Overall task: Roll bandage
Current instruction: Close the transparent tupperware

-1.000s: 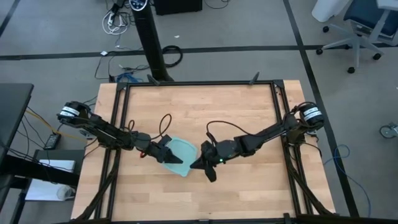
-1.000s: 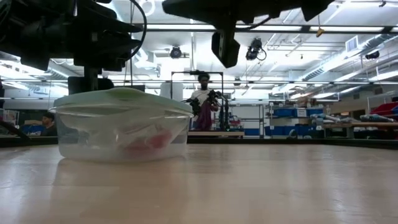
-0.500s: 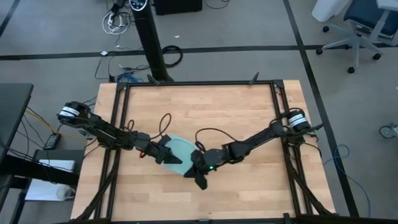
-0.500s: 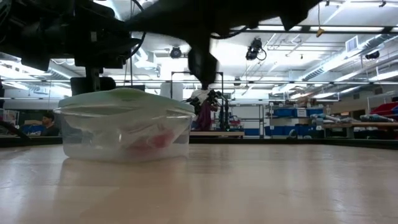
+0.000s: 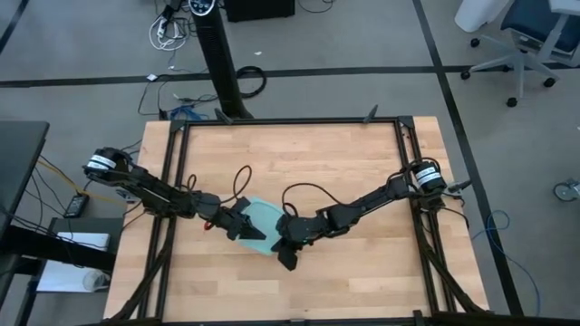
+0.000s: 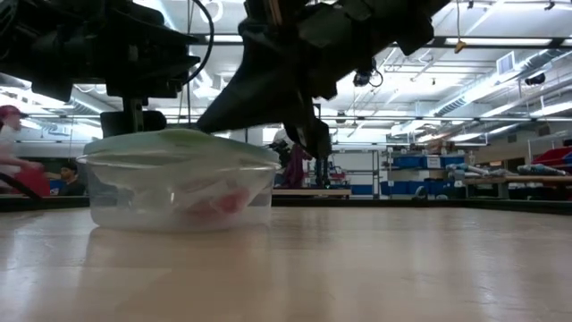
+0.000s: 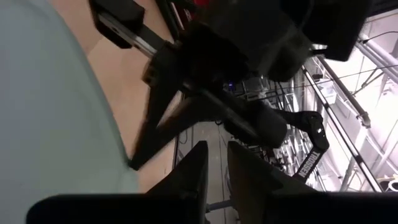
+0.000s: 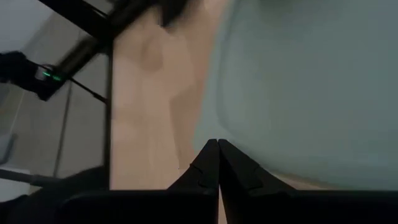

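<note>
We see a wooden table (image 5: 362, 172); beyond it, a lit workshop with people. Right gripper (image 8: 217, 149) fingers together beside the container (image 6: 179, 183) holding the bandage (image 6: 219, 204); left gripper (image 7: 214, 163) fingers slightly apart.

My table (image 5: 344, 163) is light wood butcher-block inside a black frame. Grey floor (image 5: 362, 45) with dark seams surrounds it. Loose cables (image 5: 172, 27) lie beyond the far edge beside a black post (image 5: 217, 63); an office chair (image 5: 517, 36) stands far right. Ahead of me: fluorescent ceiling lights (image 6: 500, 40), blue storage shelving (image 6: 420, 174), and people (image 6: 67, 177).
</note>
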`<action>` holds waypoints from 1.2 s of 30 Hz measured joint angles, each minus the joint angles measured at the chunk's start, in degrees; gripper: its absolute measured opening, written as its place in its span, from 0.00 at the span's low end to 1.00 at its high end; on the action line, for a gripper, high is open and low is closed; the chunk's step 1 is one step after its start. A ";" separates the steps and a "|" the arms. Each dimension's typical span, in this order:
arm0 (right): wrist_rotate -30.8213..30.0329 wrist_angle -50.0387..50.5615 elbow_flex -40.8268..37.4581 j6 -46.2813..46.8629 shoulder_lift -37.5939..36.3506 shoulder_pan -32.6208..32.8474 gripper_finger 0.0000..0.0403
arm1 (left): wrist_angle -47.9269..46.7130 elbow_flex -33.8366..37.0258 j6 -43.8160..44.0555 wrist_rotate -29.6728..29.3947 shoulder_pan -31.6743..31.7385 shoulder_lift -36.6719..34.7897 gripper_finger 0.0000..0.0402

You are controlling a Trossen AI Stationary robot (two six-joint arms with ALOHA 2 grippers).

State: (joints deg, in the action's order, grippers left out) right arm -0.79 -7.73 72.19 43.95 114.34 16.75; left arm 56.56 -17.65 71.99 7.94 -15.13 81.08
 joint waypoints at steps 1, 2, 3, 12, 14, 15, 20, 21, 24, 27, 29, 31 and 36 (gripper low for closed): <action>-0.19 0.46 -0.02 0.08 0.02 0.00 0.00 | -0.10 0.00 -0.03 0.09 -0.03 -0.03 0.16; -0.48 0.69 -0.01 0.32 -0.04 0.00 0.00 | -0.43 0.01 -0.02 0.10 -0.03 -0.04 0.16; -0.51 0.82 -0.01 0.59 -0.09 0.00 0.00 | -0.57 0.02 0.08 0.12 -0.03 -0.04 0.16; 0.23 1.04 0.02 1.34 -0.12 -0.31 0.00 | -1.04 0.04 0.04 0.10 -0.03 -0.02 0.16; 1.53 -0.47 -0.14 1.30 -0.45 -0.24 0.00 | -1.06 0.04 0.02 0.10 -0.03 0.00 0.16; 1.87 -2.74 -0.16 1.30 -0.55 0.01 0.00 | -0.89 0.07 0.02 0.11 -0.03 0.00 0.16; 8.58 -14.51 0.01 4.08 -1.11 0.67 0.00 | 1.34 0.22 0.08 0.57 0.00 0.07 0.16; 9.42 -15.39 0.01 4.49 -1.11 0.79 0.00 | 1.70 0.26 0.11 0.55 0.02 0.07 0.16; 11.97 -19.14 -0.10 4.54 -1.09 0.87 0.00 | 3.12 0.31 -0.26 0.07 0.01 0.20 0.16; 14.71 -25.22 -0.04 4.52 -1.13 0.87 0.00 | 5.36 0.37 -1.45 -0.17 0.01 0.28 0.16; 15.02 -23.55 0.03 4.39 -1.14 0.71 0.00 | 6.25 0.35 -1.58 -0.21 0.03 0.22 0.16; 15.41 -20.19 -0.11 4.34 -1.04 0.42 0.00 | 6.26 0.35 -1.56 -0.21 0.04 0.22 0.16; 17.10 -14.20 -0.09 2.85 -1.03 -0.18 0.00 | 8.89 0.31 -1.52 1.49 0.04 0.22 0.16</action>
State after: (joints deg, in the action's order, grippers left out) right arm 16.32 -21.93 72.10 46.80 113.32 16.58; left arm 65.46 -17.34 70.48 9.42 -15.09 81.30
